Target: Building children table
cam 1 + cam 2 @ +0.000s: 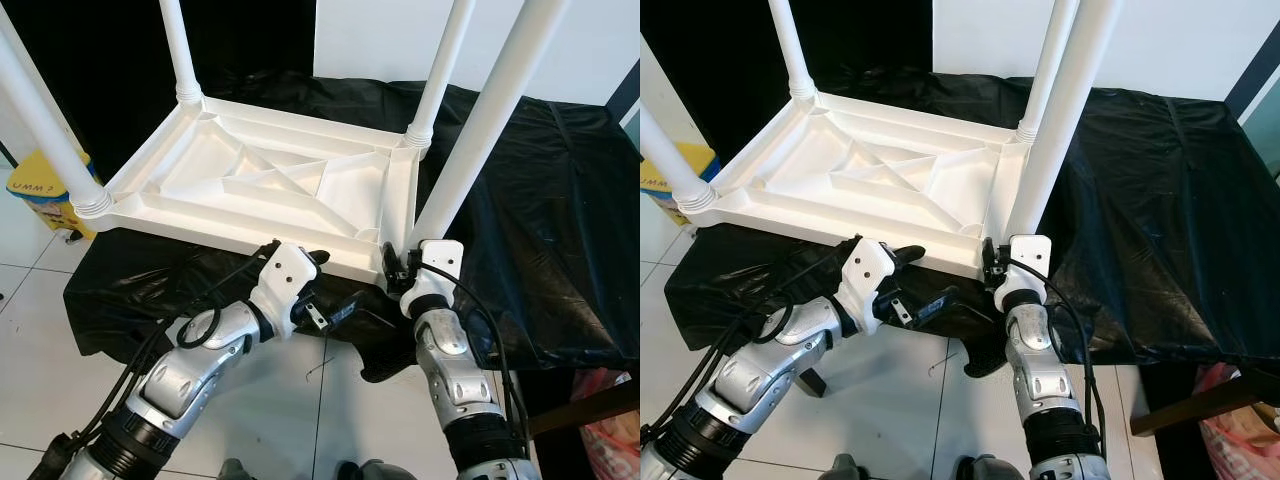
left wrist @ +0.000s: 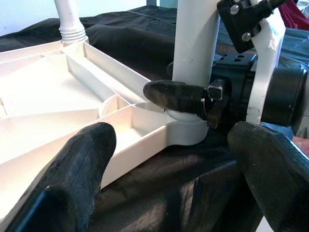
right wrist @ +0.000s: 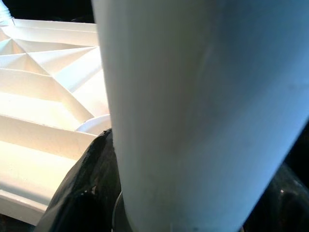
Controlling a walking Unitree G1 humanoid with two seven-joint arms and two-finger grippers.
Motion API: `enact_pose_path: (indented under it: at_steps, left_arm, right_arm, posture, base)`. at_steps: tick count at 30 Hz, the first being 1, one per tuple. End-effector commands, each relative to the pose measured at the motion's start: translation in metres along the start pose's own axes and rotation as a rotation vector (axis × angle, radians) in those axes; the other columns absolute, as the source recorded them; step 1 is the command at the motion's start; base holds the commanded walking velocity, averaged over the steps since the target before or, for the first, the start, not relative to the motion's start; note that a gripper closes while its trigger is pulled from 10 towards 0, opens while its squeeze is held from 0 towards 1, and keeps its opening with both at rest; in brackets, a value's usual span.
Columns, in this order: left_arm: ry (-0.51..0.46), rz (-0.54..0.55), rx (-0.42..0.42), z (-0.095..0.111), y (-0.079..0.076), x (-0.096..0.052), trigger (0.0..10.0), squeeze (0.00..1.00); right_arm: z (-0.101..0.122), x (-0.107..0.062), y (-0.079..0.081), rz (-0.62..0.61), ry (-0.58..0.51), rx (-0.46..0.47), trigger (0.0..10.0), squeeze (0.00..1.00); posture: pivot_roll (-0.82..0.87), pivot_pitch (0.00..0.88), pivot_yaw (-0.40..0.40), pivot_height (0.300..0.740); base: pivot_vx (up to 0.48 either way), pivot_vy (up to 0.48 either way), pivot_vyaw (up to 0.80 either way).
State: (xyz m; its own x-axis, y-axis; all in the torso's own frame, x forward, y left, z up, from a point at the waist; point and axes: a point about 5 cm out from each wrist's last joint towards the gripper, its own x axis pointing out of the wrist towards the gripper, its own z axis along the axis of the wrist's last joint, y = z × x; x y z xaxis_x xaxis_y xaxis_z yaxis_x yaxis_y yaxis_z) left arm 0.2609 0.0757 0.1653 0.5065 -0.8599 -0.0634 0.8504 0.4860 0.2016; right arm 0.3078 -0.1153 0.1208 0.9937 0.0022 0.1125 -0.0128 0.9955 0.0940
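A white plastic children's table lies upside down on a black-covered surface, with its legs pointing up. My right gripper is at the foot of the near right leg, shut around it just above the socket. One black finger presses on the leg's base, and that leg looms close in the right wrist view. My left gripper hangs open just in front of the table's near edge, left of that leg. Nothing is between its fingers.
Black sheeting covers the support and drapes over its front. A yellow object stands at the left by the near left leg. White tiled floor lies below, and a pink bag is at the lower right.
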Motion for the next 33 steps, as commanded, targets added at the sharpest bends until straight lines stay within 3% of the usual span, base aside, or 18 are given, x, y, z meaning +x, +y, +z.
enact_pose_path:
  at_steps: [1,7,8,9,14,19,22,23,27,28,33]
  left_arm:
    - [0.019,0.023,0.006,-0.003,0.001,0.0,10.0,0.0]
    - [0.023,0.051,0.018,-0.003,0.004,0.0,10.0,0.0]
    - [0.025,0.059,0.028,-0.003,0.005,-0.001,10.0,0.0]
    - [0.028,0.061,0.029,-0.004,0.005,-0.001,10.0,0.0]
    - [0.028,0.063,0.018,-0.004,0.006,-0.002,10.0,0.0]
    - [0.021,0.034,-0.011,-0.003,0.007,-0.003,10.0,0.0]
    - [0.018,0.002,-0.024,-0.003,0.005,-0.005,10.0,0.0]
    - [0.02,-0.016,-0.022,-0.003,0.003,-0.005,10.0,0.0]
    - [0.024,-0.047,-0.013,-0.003,0.001,-0.006,10.0,0.0]
    - [0.025,-0.071,-0.024,-0.003,0.0,-0.005,10.0,0.0]
    - [0.024,-0.076,-0.033,-0.003,0.0,-0.004,10.0,0.0]
  right_arm:
    - [-0.004,-0.004,-0.004,-0.009,0.015,0.011,10.0,0.0]
    - [0.002,-0.006,-0.001,0.064,-0.038,0.013,10.0,0.0]
    - [0.006,-0.007,-0.002,0.096,-0.06,0.007,10.0,0.1]
    - [0.009,-0.009,-0.002,0.117,-0.074,0.012,10.0,1.0]
    - [0.014,-0.01,-0.004,0.139,-0.099,-0.002,10.0,1.0]
    - [0.021,-0.011,-0.029,0.282,-0.095,-0.058,10.0,1.0]
    - [0.021,-0.011,-0.035,0.329,-0.087,-0.078,10.0,0.95]
    - [0.02,-0.011,-0.038,0.389,-0.071,-0.092,10.0,0.0]
    - [0.019,-0.009,-0.041,0.488,-0.043,-0.116,10.0,0.0]
    - [0.018,-0.003,-0.043,0.564,-0.019,-0.138,10.0,0.0]
    - [0.018,0.003,-0.044,0.594,-0.008,-0.15,10.0,0.0]
  posture:
    - [0.03,0.113,-0.081,0.74]
    - [0.03,0.113,-0.079,0.74]
    - [0.03,0.113,-0.079,0.74]
    - [0.03,0.113,-0.079,0.74]
    - [0.03,0.115,-0.078,0.74]
    - [0.04,0.11,-0.077,0.74]
    - [0.04,0.108,-0.074,0.74]
    - [0.04,0.106,-0.074,0.74]
    - [0.03,0.101,-0.071,0.74]
    - [0.03,0.094,-0.067,0.74]
    - [0.04,0.09,-0.066,0.74]
  base:
    - [0.0,0.0,0.0]
    - [0.0,0.0,0.0]
    - [0.0,0.0,0.0]
    - [0.0,0.0,0.0]
    - [0.0,0.0,0.0]
    - [0.0,0.0,0.0]
    - [0.0,0.0,0.0]
    - [0.0,0.0,0.0]
    - [0.0,0.0,0.0]
    - [0.0,0.0,0.0]
    - [0.0,0.0,0.0]
